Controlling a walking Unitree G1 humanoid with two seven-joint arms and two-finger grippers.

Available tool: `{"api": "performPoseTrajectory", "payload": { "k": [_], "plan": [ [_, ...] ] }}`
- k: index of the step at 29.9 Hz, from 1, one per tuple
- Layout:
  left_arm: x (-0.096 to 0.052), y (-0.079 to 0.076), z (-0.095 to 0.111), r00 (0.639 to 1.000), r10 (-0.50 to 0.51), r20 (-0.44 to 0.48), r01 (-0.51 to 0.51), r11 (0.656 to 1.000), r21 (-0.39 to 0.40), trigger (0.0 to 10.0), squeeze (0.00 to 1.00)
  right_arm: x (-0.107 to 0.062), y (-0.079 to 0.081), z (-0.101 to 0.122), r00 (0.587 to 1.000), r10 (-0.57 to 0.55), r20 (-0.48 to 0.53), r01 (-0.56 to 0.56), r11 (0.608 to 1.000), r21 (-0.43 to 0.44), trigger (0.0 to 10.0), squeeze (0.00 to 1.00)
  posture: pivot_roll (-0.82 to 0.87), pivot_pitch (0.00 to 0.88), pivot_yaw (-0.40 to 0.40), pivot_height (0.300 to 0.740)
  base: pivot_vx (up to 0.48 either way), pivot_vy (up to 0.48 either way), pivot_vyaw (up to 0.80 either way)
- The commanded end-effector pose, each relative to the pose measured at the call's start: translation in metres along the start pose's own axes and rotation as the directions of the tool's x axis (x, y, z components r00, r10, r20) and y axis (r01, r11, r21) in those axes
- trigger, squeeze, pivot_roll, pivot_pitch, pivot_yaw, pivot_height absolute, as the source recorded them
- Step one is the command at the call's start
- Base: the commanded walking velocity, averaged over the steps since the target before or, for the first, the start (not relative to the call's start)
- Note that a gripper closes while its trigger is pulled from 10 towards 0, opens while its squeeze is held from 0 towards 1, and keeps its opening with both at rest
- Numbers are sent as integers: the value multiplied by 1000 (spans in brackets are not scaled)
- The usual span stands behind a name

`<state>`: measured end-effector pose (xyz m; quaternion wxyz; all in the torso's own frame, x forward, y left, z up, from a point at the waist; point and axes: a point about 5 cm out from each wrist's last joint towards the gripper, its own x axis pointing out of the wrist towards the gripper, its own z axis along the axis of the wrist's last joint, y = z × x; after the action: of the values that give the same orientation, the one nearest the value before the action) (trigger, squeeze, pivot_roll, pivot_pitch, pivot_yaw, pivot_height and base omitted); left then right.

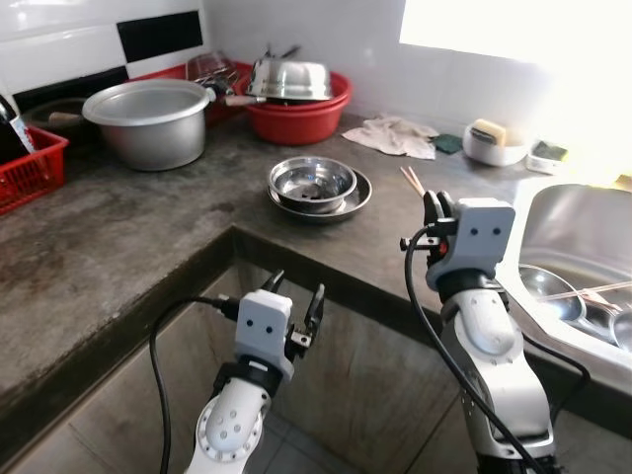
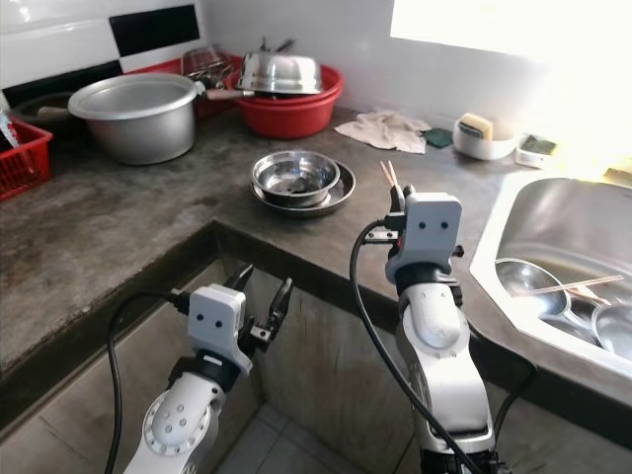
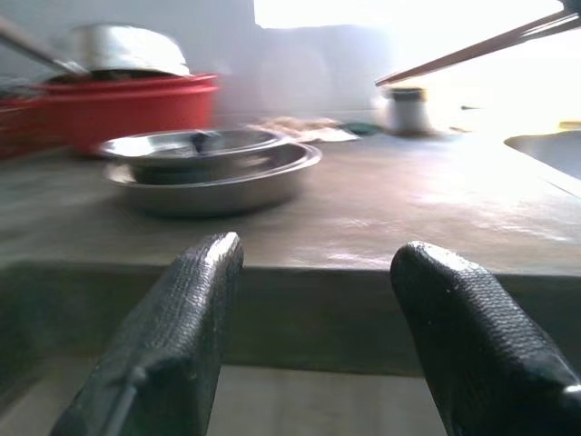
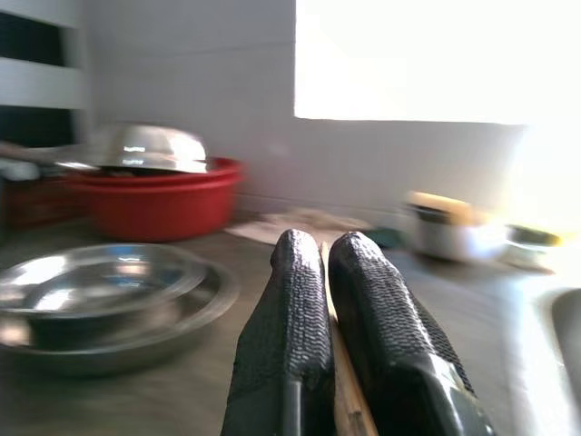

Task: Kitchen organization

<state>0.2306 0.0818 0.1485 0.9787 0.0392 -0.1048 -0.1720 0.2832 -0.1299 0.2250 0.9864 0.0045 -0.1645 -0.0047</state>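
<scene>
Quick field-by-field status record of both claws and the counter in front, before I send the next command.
right claw: shut on chopsticks, raised over the counter edge near the sink
left claw: open, holding nothing, low in front of the counter edge
steel bowl: sits in a steel plate on the counter
sink contents: steel dishes and another pair of chopsticks
behind: big pot, red basin, cloth

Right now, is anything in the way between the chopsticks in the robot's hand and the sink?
Nothing visible is. The right hand is shut on the chopsticks above the counter's edge, and the sink lies just to its right, with only bare counter between. The stacked bowls sit on the other side.
</scene>
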Motion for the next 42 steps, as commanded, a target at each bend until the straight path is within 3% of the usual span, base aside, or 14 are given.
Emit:
{"api": "performPoseTrajectory", "payload": {
  "k": [1,5,8,17,25,26,27,28,34,42],
  "plan": [
    [1,-4,-1,1000,-22,-9,22,999,28,10000,0,-1,-4,2,1000,-29,2,29,999,-15,0,0,25,51,-22,740,0,0,-781],
    [1,-4,-2,1000,-17,-12,17,1000,-4,10000,0,-1,-4,3,1000,-31,3,31,999,-19,0,0,23,52,-20,740,0,0,-781],
    [1,-4,-4,999,-31,-31,33,999,39,10000,0,0,-4,3,999,-32,4,32,999,-28,0,0,21,55,-21,740,0,-129,-779],
    [2,-3,-4,1000,-10,-29,10,1000,6,10000,0,1,-4,4,999,-35,1,35,999,-38,0,0,21,56,-21,740,91,-302,-775],
    [2,-2,-3,1000,-18,-22,18,999,40,10000,0,7,-5,7,999,-33,14,34,997,-65,0,0,23,59,-22,740,0,0,-486],
    [2,-3,-4,999,-25,-23,26,999,44,10000,0,8,-5,6,1000,-24,9,25,997,-74,2980,0,23,59,-22,740,334,-341,0],
    [2,-4,-4,999,-30,-24,31,998,50,10000,0,9,-5,6,1000,-21,6,21,997,-80,4863,0,23,59,-23,740,337,-337,0],
    [2,-4,-4,999,-29,-25,30,998,50,10000,0,10,-5,6,1000,-17,1,17,996,-82,10000,0,23,59,-23,740,337,-337,0],
    [2,-4,-4,999,-26,-28,28,998,50,10000,0,17,-9,7,1000,-5,-7,5,995,-96,10000,0,22,62,-23,740,337,-339,0],
    [2,-5,-5,999,-27,-30,28,998,51,10000,0,46,-23,14,997,40,-67,-51,985,-167,10000,0,22,62,-28,740,345,-330,0]
  ]
}}
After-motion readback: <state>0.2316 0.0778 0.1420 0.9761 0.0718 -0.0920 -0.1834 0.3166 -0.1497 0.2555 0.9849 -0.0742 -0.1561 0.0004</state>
